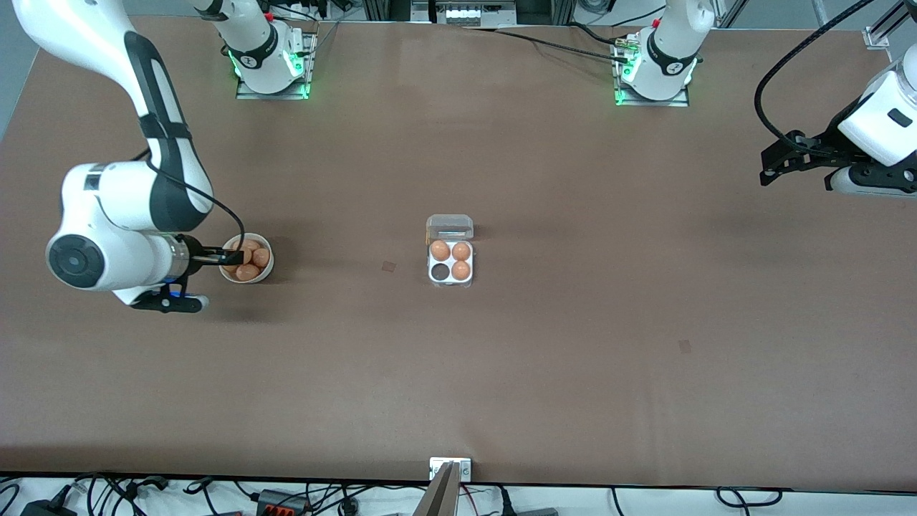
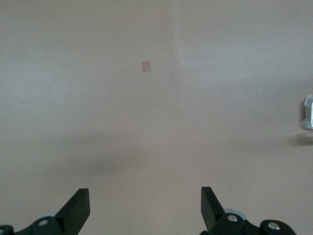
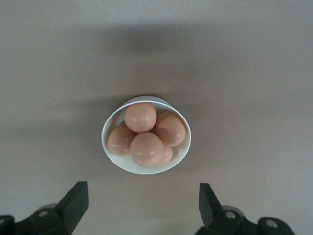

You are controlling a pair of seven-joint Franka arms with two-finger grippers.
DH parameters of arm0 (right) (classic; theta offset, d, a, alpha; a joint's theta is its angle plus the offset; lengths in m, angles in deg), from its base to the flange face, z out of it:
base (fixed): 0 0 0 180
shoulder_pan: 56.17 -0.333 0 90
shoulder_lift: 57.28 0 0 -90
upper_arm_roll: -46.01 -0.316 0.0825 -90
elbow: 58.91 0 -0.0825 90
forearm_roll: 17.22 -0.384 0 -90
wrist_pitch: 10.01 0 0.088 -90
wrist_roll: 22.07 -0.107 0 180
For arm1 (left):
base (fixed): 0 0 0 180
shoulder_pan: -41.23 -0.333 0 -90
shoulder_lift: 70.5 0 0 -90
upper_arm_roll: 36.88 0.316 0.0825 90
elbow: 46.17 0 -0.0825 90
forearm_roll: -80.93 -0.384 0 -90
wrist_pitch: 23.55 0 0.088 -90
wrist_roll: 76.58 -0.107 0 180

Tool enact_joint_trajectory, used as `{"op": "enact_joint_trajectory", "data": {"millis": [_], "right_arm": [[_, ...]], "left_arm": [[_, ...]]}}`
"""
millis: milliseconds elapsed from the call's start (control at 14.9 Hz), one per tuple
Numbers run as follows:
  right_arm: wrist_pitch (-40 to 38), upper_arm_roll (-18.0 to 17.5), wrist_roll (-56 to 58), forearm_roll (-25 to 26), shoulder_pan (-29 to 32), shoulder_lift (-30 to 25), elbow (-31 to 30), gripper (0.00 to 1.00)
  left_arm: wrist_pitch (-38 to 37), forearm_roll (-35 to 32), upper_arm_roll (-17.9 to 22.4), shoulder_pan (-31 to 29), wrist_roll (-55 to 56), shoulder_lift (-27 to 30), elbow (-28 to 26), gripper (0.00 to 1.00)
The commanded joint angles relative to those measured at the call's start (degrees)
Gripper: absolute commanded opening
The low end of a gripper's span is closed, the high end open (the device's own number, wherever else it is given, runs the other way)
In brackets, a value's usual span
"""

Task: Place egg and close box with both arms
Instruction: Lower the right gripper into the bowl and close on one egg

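The clear egg box [image 1: 450, 282] sits mid-table with its lid [image 1: 449, 227] open. Three brown eggs [image 1: 461, 251] fill three cells, and the cell [image 1: 438, 271] nearest the front camera toward the right arm's end is empty. A white bowl [image 1: 258, 278] toward the right arm's end holds several brown eggs [image 1: 261, 256]. My right gripper [image 1: 228, 256] hovers over the bowl, open and empty. In the right wrist view the bowl [image 3: 146, 169] and its eggs [image 3: 140, 116] lie ahead of that gripper [image 3: 143, 198]. My left gripper [image 1: 768, 170] waits, open and empty, over bare table at the left arm's end.
The left wrist view shows the open left gripper [image 2: 145, 200] over bare brown table with a small tape patch [image 2: 145, 66] and a pale object [image 2: 307, 112] at the frame edge. Another tape patch [image 1: 388, 266] lies beside the box. A metal bracket [image 1: 450, 468] sits at the table's near edge.
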Motion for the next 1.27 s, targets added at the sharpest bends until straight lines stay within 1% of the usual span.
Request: {"op": "enact_joint_trajectory", "data": {"millis": [0,201,535,602,736,1204], "right_arm": [[1.01,-0.14,2.98,-0.78,1.03,2.37,-0.15,1.00],[1.09,-0.14,6.50,-0.87,3.14,4.48,-0.06,1.00],[1.01,-0.23,6.68,-0.87,2.97,4.92,-0.06,1.00],[0.92,-0.23,6.42,-1.48,2.53,4.93,0.12,1.00],[0.48,-0.23,6.41,-4.55,2.27,4.93,0.21,1.00],[1.88,-0.23,7.47,-4.82,2.88,6.33,0.21,1.00]], "left_arm": [[-0.47,-1.05,0.00,-0.06,-0.07,0.37,-0.16,1.00],[-0.56,-1.05,-0.08,0.03,-0.07,0.37,-0.16,1.00],[-0.39,-1.05,-0.08,0.38,-0.07,0.37,-0.08,1.00],[-0.39,-1.05,-0.26,0.56,0.02,0.37,-0.08,1.00],[-0.47,-1.05,-0.52,0.56,-0.07,0.37,0.53,1.00],[-0.56,-1.05,-0.52,0.47,0.02,0.20,0.63,1.00]]}}
